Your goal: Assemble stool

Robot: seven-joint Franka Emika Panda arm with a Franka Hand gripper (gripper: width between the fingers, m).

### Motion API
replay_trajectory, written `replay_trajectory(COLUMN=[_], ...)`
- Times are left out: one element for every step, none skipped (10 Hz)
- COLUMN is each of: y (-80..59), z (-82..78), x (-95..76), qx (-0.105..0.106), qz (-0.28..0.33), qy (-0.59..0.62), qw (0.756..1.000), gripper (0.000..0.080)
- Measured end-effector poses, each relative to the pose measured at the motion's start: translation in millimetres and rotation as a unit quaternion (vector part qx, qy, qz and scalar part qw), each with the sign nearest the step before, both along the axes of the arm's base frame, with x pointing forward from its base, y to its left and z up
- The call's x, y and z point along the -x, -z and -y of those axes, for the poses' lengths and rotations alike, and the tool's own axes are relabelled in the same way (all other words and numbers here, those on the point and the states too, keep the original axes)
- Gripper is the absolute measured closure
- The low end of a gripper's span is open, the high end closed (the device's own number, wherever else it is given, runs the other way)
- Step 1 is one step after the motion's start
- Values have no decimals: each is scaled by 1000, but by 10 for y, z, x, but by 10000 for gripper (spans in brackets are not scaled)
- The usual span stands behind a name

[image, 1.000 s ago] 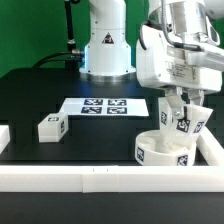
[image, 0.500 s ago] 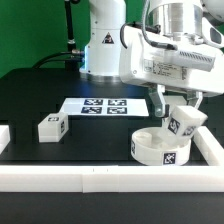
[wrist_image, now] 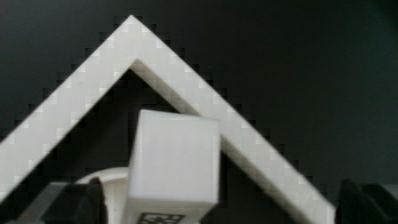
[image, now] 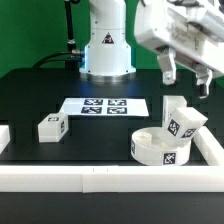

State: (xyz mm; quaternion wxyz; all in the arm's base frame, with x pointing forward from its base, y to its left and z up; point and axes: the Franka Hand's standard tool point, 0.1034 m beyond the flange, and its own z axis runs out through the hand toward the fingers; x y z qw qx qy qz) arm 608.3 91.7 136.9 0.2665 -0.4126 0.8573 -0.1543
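The round white seat (image: 160, 149) lies near the corner of the rails on the exterior view's right. A tagged white leg (image: 185, 124) stands in it, leaning steeply. A second white block (image: 171, 106) shows just behind it. Another leg (image: 50, 127) lies loose on the exterior view's left. My gripper (image: 187, 77) hangs open and empty above the seat, clear of the standing leg. In the wrist view the leg (wrist_image: 175, 160) stands between my dark fingertips (wrist_image: 71, 204) without touching them, and my gripper (wrist_image: 217, 205) is wide open.
The marker board (image: 103, 106) lies on the black table behind the parts. White border rails run along the front (image: 90, 179) and the exterior view's right (image: 215, 150). Their corner (wrist_image: 134, 40) shows in the wrist view. The robot base (image: 105, 50) stands at the back.
My gripper let go of the leg on the seat, opened and rose well above it. The leg stays standing in the seat. The seat shifted slightly toward the exterior view's left.
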Motion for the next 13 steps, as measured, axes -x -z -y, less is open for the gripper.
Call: replay_trajectory(y=[-33, -2, 3, 56, 233, 321, 351, 348, 284, 246, 248, 237, 227], z=[31, 31, 24, 45, 167, 242, 251, 282, 324, 310, 279, 253, 245], x=[-12, -11, -20, -7, 97, 136, 128, 99, 45, 10, -3, -23, -48], qx=[24, 52, 87, 135, 191, 247, 279, 303, 315, 332, 347, 369, 397], qz=[0, -3, -5, -14, -37, -49, -52, -52, -48, -43, -41, -38, -35], qy=[-36, -72, -121, -199, -288, -378, -445, -495, -517, -536, -562, -593, -630], qw=[999, 996, 989, 971, 938, 891, 849, 813, 794, 775, 750, 715, 666], gripper=[151, 150, 150, 150, 150, 150, 150, 150, 150, 150, 150, 150, 150])
